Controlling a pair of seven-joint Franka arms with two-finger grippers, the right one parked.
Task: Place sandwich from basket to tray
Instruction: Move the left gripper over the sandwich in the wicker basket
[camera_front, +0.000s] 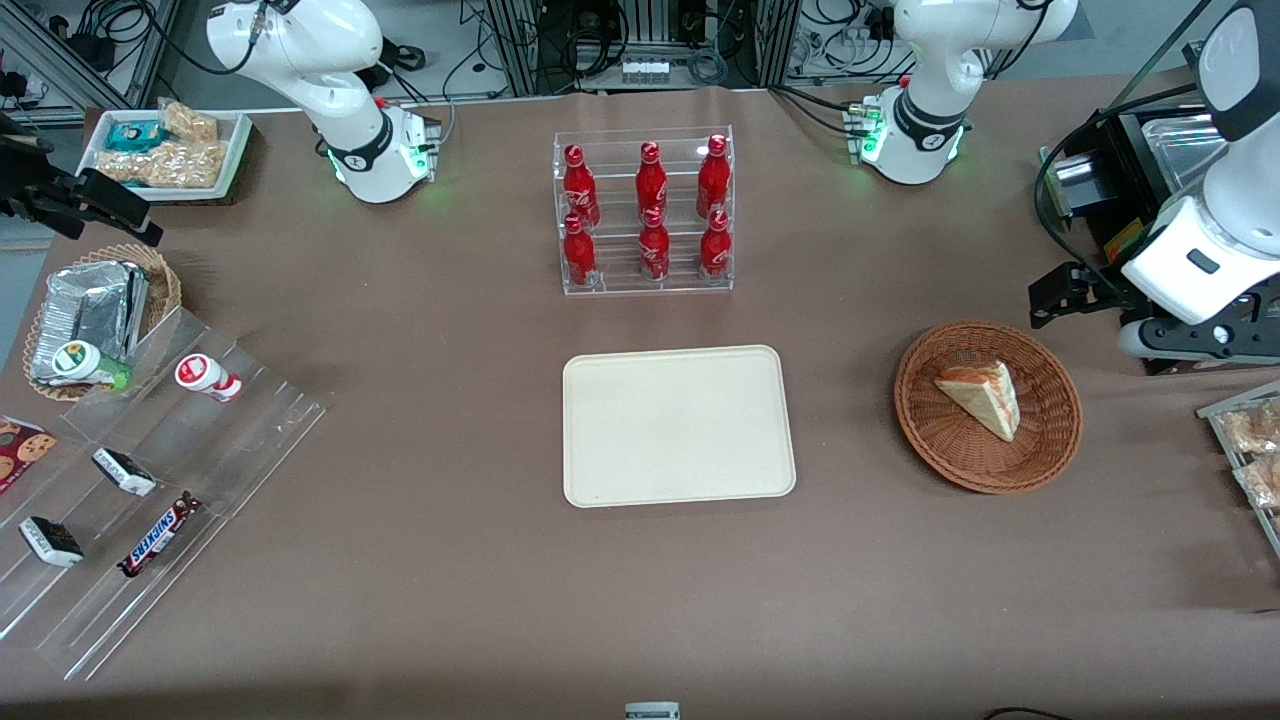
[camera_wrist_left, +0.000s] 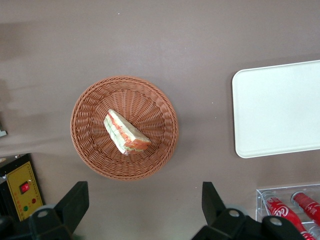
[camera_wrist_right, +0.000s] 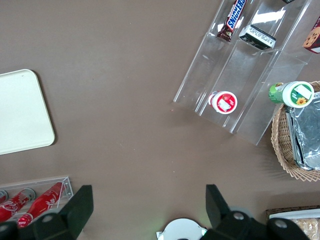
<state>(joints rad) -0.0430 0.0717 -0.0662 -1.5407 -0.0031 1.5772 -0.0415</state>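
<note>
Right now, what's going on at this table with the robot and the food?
The working arm's tool hangs open above the table beside the basket, farther from the front camera than it, holding nothing. The sandwich lies in the basket, untouched. The tray is bare and sits apart from the basket, toward the parked arm's end. A rack of red bottles stands farther from the front camera than the tray. The move hasn't started.

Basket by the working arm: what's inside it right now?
The basket holds only the sandwich, lying on its side with the filling edge showing. The weave under it is covered. The claw is open, above the table beside the basket, touching nothing.
</note>
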